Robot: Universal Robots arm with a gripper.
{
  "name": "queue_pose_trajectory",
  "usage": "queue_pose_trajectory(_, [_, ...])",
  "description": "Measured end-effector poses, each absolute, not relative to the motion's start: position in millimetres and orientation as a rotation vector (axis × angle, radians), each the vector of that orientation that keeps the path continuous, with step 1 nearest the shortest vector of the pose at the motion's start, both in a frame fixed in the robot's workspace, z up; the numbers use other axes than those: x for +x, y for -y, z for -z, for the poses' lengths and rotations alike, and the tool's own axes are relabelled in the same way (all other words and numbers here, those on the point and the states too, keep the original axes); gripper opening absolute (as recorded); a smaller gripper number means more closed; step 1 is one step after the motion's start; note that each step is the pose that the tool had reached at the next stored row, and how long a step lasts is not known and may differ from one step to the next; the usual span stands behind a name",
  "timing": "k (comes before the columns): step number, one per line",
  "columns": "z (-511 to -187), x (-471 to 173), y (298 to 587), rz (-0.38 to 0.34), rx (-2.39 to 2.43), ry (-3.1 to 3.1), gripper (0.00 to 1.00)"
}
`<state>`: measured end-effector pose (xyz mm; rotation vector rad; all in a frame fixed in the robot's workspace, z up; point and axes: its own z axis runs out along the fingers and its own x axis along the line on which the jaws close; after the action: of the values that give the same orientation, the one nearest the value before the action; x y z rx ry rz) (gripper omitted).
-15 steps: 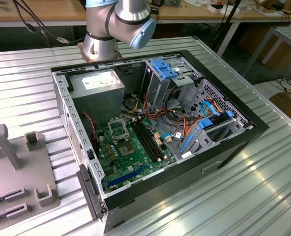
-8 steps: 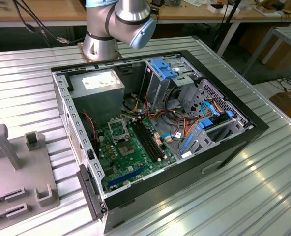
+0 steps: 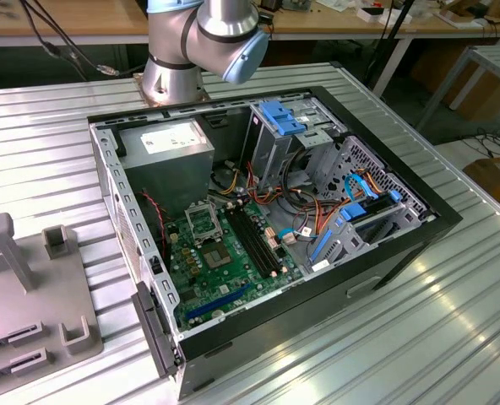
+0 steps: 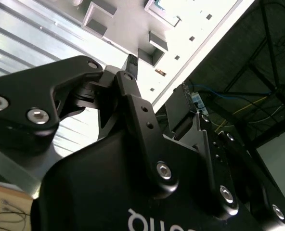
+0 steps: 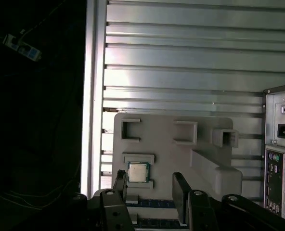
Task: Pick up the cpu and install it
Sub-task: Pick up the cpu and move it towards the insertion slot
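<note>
The cpu (image 5: 138,172), a small square chip with a silver lid and green rim, lies flat in a shallow recess of the grey fixture plate (image 5: 171,154) in the first wrist view. My gripper (image 5: 151,188) hovers over the plate's near edge, open, with nothing between its two black fingers (image 5: 181,190). The chip sits just beyond the fingertips, closer to one finger than the other, and is not touched. In the exterior view the open computer case (image 3: 419,221) lies on its side, and the motherboard's cpu socket (image 3: 201,221) faces up near the power supply.
The grey fixture plate (image 3: 30,287) has raised posts and sits at the exterior view's left on the ribbed metal table (image 3: 419,337). The arm's base (image 3: 176,76) stands behind the case. The case's rear panel (image 5: 279,144) is beside the plate. Cables and drive bays fill the case.
</note>
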<state>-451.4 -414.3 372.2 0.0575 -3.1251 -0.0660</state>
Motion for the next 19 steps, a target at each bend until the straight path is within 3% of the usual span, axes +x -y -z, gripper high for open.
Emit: queue_pose_trajectory(19, [-361.7,-451.4,415.2,0.066,0.058,3.125,0.51])
